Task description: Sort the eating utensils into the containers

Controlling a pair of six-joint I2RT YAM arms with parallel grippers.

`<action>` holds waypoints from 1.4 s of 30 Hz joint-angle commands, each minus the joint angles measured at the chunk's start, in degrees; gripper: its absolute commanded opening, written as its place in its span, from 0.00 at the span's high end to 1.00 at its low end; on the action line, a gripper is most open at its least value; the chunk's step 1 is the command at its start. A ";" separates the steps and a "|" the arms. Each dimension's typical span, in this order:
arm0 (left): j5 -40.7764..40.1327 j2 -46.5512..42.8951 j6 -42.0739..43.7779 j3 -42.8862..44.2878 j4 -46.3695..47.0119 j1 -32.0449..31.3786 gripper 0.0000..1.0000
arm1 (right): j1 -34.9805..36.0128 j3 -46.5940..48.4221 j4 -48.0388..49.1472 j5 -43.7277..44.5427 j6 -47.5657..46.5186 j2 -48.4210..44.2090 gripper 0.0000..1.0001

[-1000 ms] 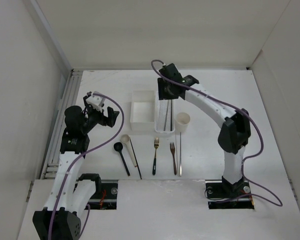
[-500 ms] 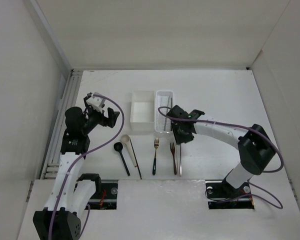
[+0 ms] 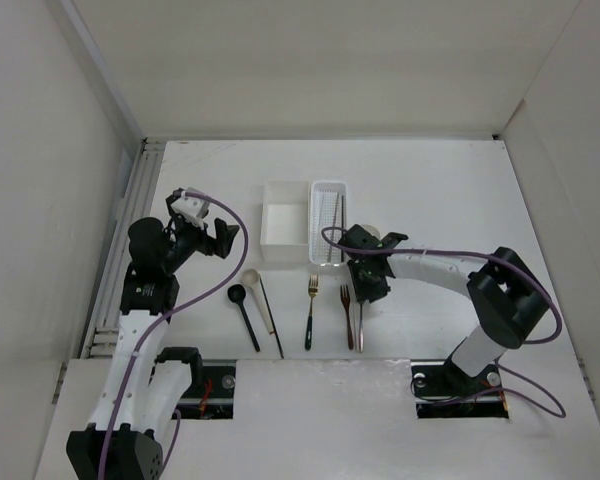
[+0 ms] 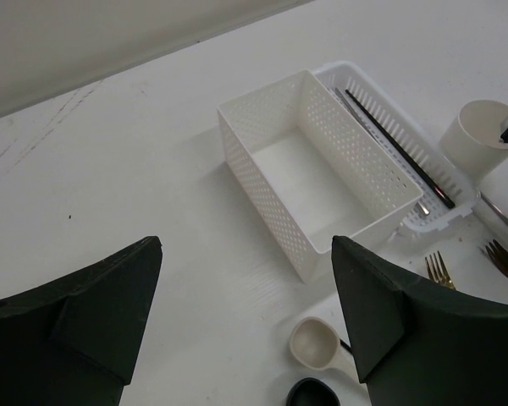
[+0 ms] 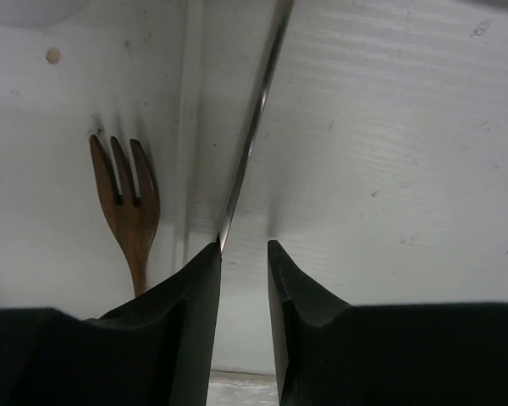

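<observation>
My right gripper is low over the table at the thin metal chopstick, beside the small brown fork. In the right wrist view its jaws stand a narrow gap apart. The chopstick runs along the left fingertip, not between the jaws. The brown fork lies left of it. My left gripper hangs wide open and empty at the left. The black spoon, beige spoon, black chopstick and gold fork lie in a row. The narrow basket holds chopsticks.
The square box stands empty left of the basket. The round cream cup stands right of the basket, mostly hidden under my right arm in the top view. White walls enclose the table on three sides, and a rail runs along the left edge.
My right arm has swung from above the basket down toward the near side and now sits low at the metal chopstick. The left arm has hardly moved.
</observation>
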 commanded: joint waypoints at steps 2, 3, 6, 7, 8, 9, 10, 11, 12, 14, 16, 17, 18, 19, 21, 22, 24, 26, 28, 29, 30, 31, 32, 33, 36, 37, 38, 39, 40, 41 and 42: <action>1.14 -1.30 0.54 0.42 -0.10 0.22 0.21 | 0.02 0.19 4.73 -0.97 1.14 1.59 0.66; 1.14 -1.30 0.55 0.42 -0.10 0.22 0.21 | 0.54 0.19 4.74 -0.97 1.14 1.60 0.66; 1.14 -1.30 0.55 0.42 -0.10 0.22 0.21 | 0.55 -0.33 5.35 -0.36 1.14 2.92 0.66; 1.14 -1.30 0.55 0.42 -0.10 0.22 0.21 | 0.55 -0.33 5.35 -0.35 1.75 3.62 0.65; 1.14 -1.30 0.55 0.42 -0.10 0.22 0.21 | 0.55 -0.33 4.74 -0.35 1.76 3.62 0.64; 1.14 -1.30 0.55 0.95 -0.10 0.22 0.21 | 0.55 -0.33 4.04 0.17 2.37 3.62 0.64; 1.14 -1.30 0.55 0.95 -0.10 0.22 0.21 | 0.55 -0.33 4.03 0.87 2.37 3.62 0.64; 1.14 -1.30 0.55 0.95 -0.10 0.22 0.21 | 1.07 0.19 3.25 1.40 2.98 3.01 0.62; 1.14 -1.30 0.55 0.95 -0.10 0.22 0.21 | 1.08 0.19 2.72 2.02 2.99 3.01 0.62; 1.14 -1.30 0.55 0.95 -0.10 0.22 0.21 | 1.08 0.19 2.10 2.02 3.51 3.01 0.62; 1.14 -1.30 0.55 0.95 -0.10 0.22 0.21 | 1.08 -0.42 1.49 2.02 4.04 4.32 0.67; 1.14 -1.30 0.55 0.95 -0.10 0.22 0.21 | 1.08 -0.42 1.48 2.02 4.56 4.33 0.71; 1.14 -1.30 0.55 0.95 -0.10 0.22 0.21 | 1.08 -1.12 1.48 2.02 5.27 5.20 0.76; 0.62 -1.30 0.55 0.95 -0.10 0.22 0.21 | 1.08 -1.12 1.48 2.02 5.27 5.20 0.85; 0.62 -1.30 0.55 0.95 -0.10 0.22 0.21 | 1.08 -1.92 0.70 2.80 7.28 5.73 0.98; 0.62 -1.30 0.55 0.95 -0.10 0.22 0.21 | 1.08 -1.92 0.17 2.81 7.29 5.73 1.00; 0.62 -1.30 0.55 0.95 -0.10 0.22 0.21 | 1.08 -1.92 -0.63 4.47 8.00 5.12 1.00; 0.62 -1.30 0.55 0.95 -0.10 0.22 0.21 | 1.08 -1.92 -2.37 5.70 8.52 3.80 1.00; 0.62 -1.30 0.55 0.95 -0.10 0.22 0.21 | 1.08 -1.39 -3.78 6.85 8.52 1.70 1.00; 0.62 -1.30 0.55 0.95 -0.10 0.22 0.21 | 1.77 -0.43 -5.36 8.33 8.52 0.82 1.00; 0.62 -1.30 0.55 0.95 -0.10 0.22 0.21 | 2.30 1.23 -6.24 9.05 8.52 -0.06 1.00; 0.62 -1.30 0.55 0.95 -0.10 0.22 0.21 | 2.83 2.21 -7.21 9.66 7.57 -0.85 1.00; 0.62 -1.30 0.55 0.95 -0.10 0.22 0.21 | 3.88 3.26 -9.22 10.36 6.77 -2.34 1.00; 0.62 -1.30 0.55 0.95 -0.10 0.22 0.21 | 3.89 4.31 -10.02 10.37 6.16 -2.88 1.00; 0.62 -1.30 0.55 0.95 0.42 0.22 0.21 | 4.42 7.39 -12.83 10.37 4.75 -4.11 1.00; 0.62 -1.30 0.55 0.95 0.42 0.22 0.21 | 4.42 8.18 -13.36 9.68 3.87 -4.98 1.00; 0.62 -1.30 0.55 0.95 0.42 0.22 0.21 | 5.03 8.19 -13.37 8.97 2.82 -6.12 1.00; 0.62 -1.30 0.55 0.95 0.42 0.22 0.20 | 5.03 8.97 -13.98 8.96 2.29 -6.83 1.00; 0.62 -1.30 0.55 0.95 0.42 0.22 0.20 | 5.55 8.98 -13.99 7.75 1.68 -7.45 1.00; 0.62 -1.30 0.55 0.95 0.42 0.22 0.20 | 5.56 10.37 -13.99 7.21 1.06 -8.15 1.00; 0.62 -1.30 0.55 0.95 0.42 0.22 0.20 | 5.56 11.00 -13.99 6.60 -0.08 -9.46 1.00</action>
